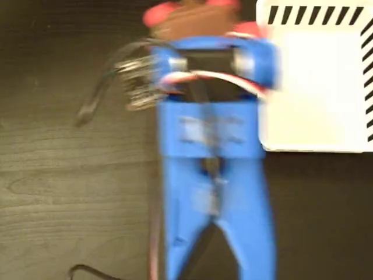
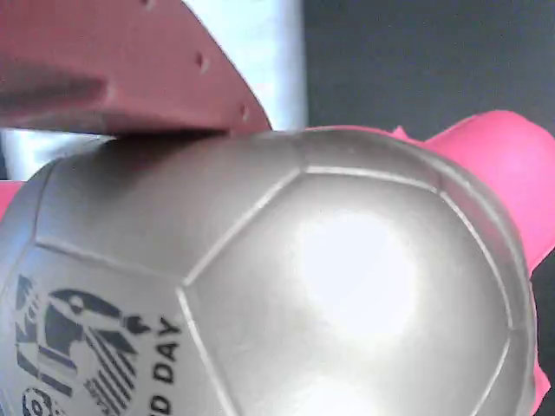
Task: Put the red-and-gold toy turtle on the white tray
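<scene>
In the wrist view the red-and-gold toy turtle fills the frame: a shiny domed shell with a black printed mark at lower left and a coral-red limb at the right. A red finger of my gripper presses on the top of the shell; the other finger is hidden behind the turtle. In the fixed view the turtle shows at the top edge, coral parts either side of my gripper's brownish-red finger, with my gripper shut on it under the blurred blue arm. The white tray with black stripes lies just right of the turtle.
The blue arm runs from the bottom edge up the middle of the dark wooden table. Loose wires hang off the arm's left side. A black cable lies at the bottom left.
</scene>
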`<state>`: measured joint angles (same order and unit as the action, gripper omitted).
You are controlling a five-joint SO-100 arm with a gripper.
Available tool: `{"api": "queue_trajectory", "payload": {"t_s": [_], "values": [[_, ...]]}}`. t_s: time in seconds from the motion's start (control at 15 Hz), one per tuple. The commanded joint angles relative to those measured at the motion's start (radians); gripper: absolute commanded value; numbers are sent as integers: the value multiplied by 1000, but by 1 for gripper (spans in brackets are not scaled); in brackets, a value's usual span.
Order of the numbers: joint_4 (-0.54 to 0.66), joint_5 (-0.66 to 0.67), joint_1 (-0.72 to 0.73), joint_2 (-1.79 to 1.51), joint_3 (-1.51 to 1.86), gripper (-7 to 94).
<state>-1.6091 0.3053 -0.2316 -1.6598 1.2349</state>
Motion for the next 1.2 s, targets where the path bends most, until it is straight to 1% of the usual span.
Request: {"api": "queue_trajectory", "payload": {"t_s": [0.0, 0.07, 0.13, 0.27, 0.47, 0.67, 0.93, 1.13], "values": [[52, 21, -196, -51, -44, 0], [60, 15, -253, -6, -63, 0], [71, -18, -298, 51, -97, 0], [52, -104, -348, 196, -215, 0], [34, -190, -341, 360, -288, 0], [49, -247, -321, 439, -290, 0], [66, -259, -324, 494, -284, 0], [106, -241, -345, 523, -272, 0]]}}
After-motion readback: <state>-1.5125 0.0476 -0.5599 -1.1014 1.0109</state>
